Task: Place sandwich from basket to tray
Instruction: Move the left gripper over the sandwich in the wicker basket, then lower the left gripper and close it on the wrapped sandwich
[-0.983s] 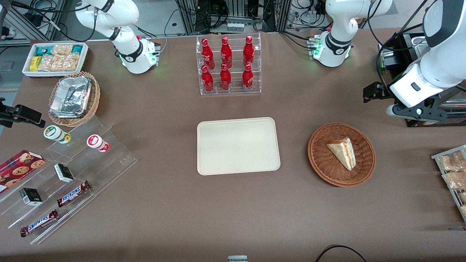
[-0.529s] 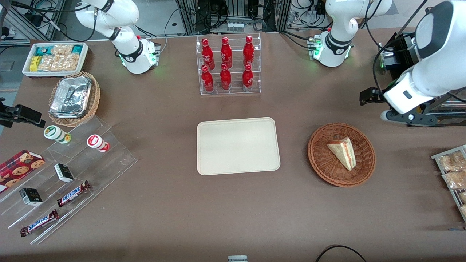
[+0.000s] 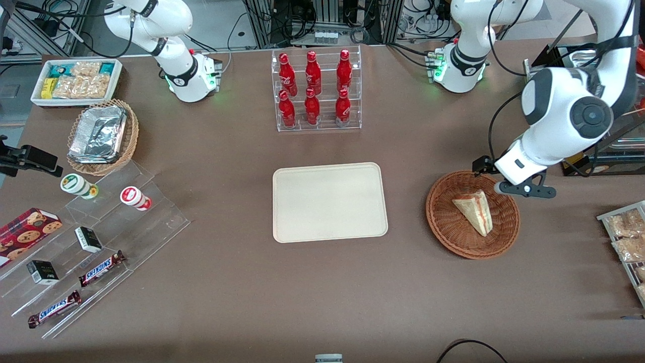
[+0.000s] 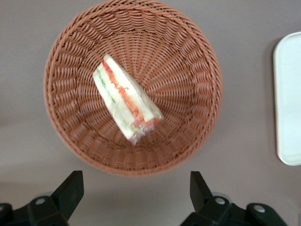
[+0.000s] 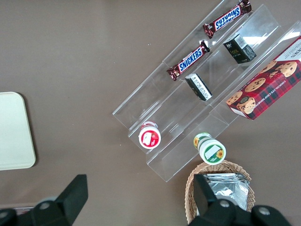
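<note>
The sandwich (image 3: 474, 210) is a pale bread wedge with red and green filling, lying in the round reddish-brown wicker basket (image 3: 443, 222). It also shows in the left wrist view (image 4: 124, 101), inside the basket (image 4: 188, 70). The cream tray (image 3: 330, 201) lies flat and bare beside the basket, toward the parked arm's end; its edge shows in the left wrist view (image 4: 289, 94). My left gripper (image 3: 514, 182) hangs above the basket's rim, on the side farther from the front camera. In the left wrist view the gripper (image 4: 135, 190) is open wide and empty.
A clear rack of red bottles (image 3: 315, 91) stands farther from the front camera than the tray. A rack of snack packets (image 3: 627, 237) sits at the working arm's end. A tan basket with foil trays (image 3: 101, 136) and a clear stepped display (image 3: 90, 242) lie toward the parked arm's end.
The left arm has swung in from the table's edge toward the basket and lowered. Its gripper now hangs over the basket's rim. The sandwich and tray have not moved.
</note>
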Action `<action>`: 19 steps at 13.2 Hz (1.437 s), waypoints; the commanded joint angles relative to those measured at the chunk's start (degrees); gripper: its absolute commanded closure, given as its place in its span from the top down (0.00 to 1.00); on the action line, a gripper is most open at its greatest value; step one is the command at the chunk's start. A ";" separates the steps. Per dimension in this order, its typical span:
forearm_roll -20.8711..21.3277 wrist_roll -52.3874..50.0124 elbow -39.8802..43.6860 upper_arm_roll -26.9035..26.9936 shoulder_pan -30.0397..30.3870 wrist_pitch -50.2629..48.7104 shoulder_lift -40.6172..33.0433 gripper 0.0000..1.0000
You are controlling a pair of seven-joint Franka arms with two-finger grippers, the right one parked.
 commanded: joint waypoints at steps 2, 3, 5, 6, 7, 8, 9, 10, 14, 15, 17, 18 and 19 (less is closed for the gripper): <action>0.73 -4.02 -2.01 -0.10 0.36 6.28 2.22 1.00; 0.64 -6.82 -2.01 -0.10 0.36 6.90 2.92 1.00; 0.64 -19.87 -2.27 -0.10 0.36 9.09 3.63 1.00; 0.73 -28.12 -2.18 -0.10 0.36 10.24 4.50 1.00; 0.73 -36.56 -2.18 -0.10 0.27 11.12 5.21 1.00; 0.73 -42.47 -2.18 -0.10 0.18 12.26 5.65 1.00; 0.73 -45.75 -2.18 -0.10 0.18 13.14 6.18 1.00; 0.64 -47.18 -2.18 -0.10 0.27 13.32 6.44 1.00; 0.64 -47.98 -2.18 -0.10 0.27 14.81 8.11 1.00; 0.64 -47.98 -2.18 -0.10 0.27 15.34 8.81 1.00; 0.64 -47.98 -2.18 -0.10 0.27 17.09 9.95 1.00; 0.64 -47.98 -2.10 -0.10 0.27 17.62 10.66 1.00; 0.64 -47.98 -2.10 -0.10 0.27 18.67 11.53 1.00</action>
